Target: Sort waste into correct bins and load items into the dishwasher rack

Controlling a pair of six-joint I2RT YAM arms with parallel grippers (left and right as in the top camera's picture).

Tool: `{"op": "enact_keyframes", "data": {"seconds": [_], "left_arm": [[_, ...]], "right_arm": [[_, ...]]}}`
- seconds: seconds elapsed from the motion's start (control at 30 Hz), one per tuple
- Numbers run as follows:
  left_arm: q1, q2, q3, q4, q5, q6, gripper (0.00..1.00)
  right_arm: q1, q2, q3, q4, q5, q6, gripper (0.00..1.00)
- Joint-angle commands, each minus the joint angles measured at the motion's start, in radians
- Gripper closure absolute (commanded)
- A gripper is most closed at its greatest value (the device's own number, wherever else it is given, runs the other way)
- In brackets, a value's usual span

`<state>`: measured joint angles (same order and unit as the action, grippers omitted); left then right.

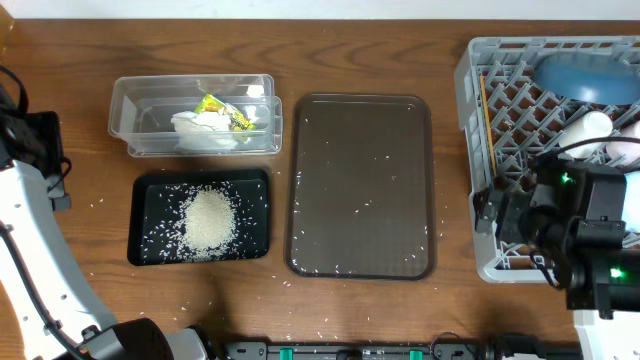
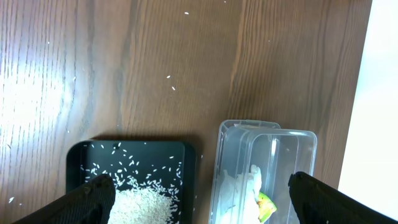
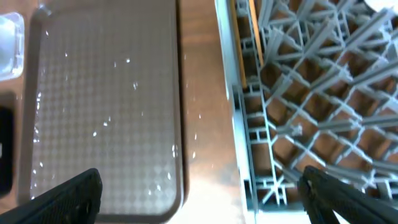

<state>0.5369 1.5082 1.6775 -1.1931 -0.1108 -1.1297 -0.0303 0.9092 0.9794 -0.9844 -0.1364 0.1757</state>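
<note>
The clear tub [image 1: 140, 100] holds the white tissue [image 1: 205, 128] and the yellow-green wrapper [image 1: 222, 110]. In front of it the black tray [image 1: 150, 190] carries a heap of rice [image 1: 210, 220]. At the right, the grey rack [image 1: 520, 110] holds the big blue bowl [image 1: 585, 75], the white cup [image 1: 585, 130], the small pinkish bowl [image 1: 625, 150] and the chopsticks [image 1: 486, 110]. My left gripper [image 2: 200, 186] is open and empty, high up to the left of the black tray [image 2: 78, 162] and the tub [image 2: 286, 140]. My right gripper [image 3: 199, 180] is open and empty, over the rack's left edge.
The brown serving tray [image 1: 360, 185] lies mid-table with scattered rice grains on it. Loose grains also dot the wood around the black tray. My left arm [image 1: 25, 135] stands at the table's left edge. My right arm [image 1: 575, 225] hangs over the rack's front left corner.
</note>
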Motion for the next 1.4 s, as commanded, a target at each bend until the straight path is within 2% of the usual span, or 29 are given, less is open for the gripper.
{"op": "enact_keyframes", "data": {"seconds": [0.0, 0.2, 0.47, 0.63, 1.0, 1.37], "left_arm": [[0.006, 0.001, 0.003, -0.004, -0.005, -0.009, 0.08], [0.006, 0.001, 0.003, -0.004, -0.005, -0.009, 0.08], [0.006, 0.001, 0.003, -0.004, -0.005, -0.009, 0.08], [0.006, 0.001, 0.003, -0.004, -0.005, -0.009, 0.08], [0.006, 0.001, 0.003, -0.004, -0.005, -0.009, 0.08], [0.006, 0.001, 0.003, -0.004, -0.005, -0.009, 0.08]], "right_arm": [[0.024, -0.036, -0.080, 0.093, 0.020, -0.019, 0.01], [0.051, -0.141, -0.343, 0.461, 0.019, -0.043, 0.01], [0.071, -0.343, -0.766, 1.098, 0.010, -0.047, 0.01], [0.071, -0.465, -0.966, 1.374, -0.056, -0.116, 0.01], [0.071, -0.572, -0.974, 1.244, -0.074, -0.240, 0.01], [0.071, -0.753, -0.974, 0.962, 0.000, -0.271, 0.01]]}}
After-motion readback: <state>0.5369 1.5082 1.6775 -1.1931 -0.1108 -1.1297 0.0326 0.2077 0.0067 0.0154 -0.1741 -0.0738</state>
